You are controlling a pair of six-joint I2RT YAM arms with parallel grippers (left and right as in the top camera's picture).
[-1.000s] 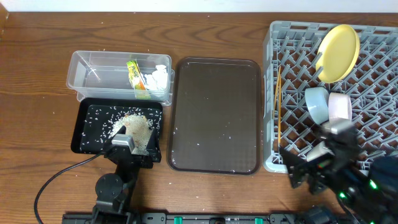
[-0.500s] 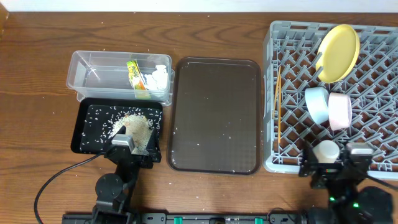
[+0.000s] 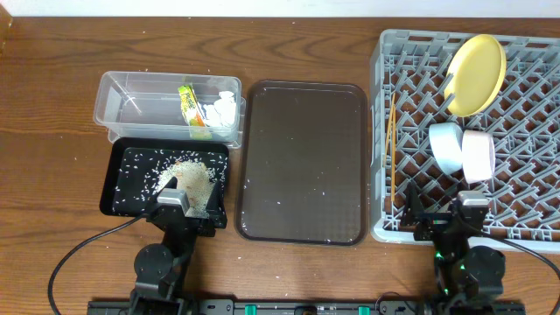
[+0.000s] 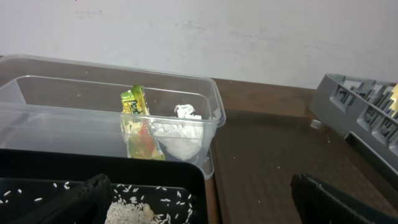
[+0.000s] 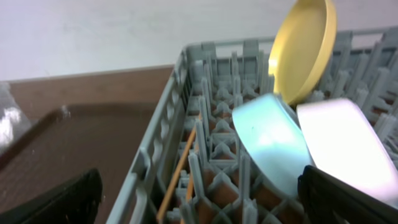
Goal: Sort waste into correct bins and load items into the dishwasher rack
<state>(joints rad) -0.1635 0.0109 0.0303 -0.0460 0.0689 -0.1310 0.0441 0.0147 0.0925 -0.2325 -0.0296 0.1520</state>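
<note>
The grey dishwasher rack (image 3: 516, 131) holds the yellow plate (image 3: 477, 74) on edge, the light blue bowl (image 3: 444, 147), the white bowl (image 3: 478, 156) and two chopsticks (image 3: 392, 144). The clear tub (image 3: 140, 105) holds the snack wrapper (image 3: 189, 105) and white tissue (image 3: 220, 109). The black tray (image 3: 122, 197) holds rice scraps (image 3: 188, 179). My left gripper (image 3: 179, 206) is open over the black tray's near edge. My right gripper (image 3: 455, 219) is open at the rack's near edge, empty. In the right wrist view the plate (image 5: 303, 50), blue bowl (image 5: 270, 140) and chopsticks (image 5: 180, 168) show.
A dark brown serving tray (image 3: 302, 162) lies between the bins and the rack, with a few rice grains on it. Grains also dot the wooden table (image 3: 52, 175). A cable runs from the left arm's base. The wall lies behind.
My right arm has come down and now hovers over the near part of the rack. The left arm has not moved.
</note>
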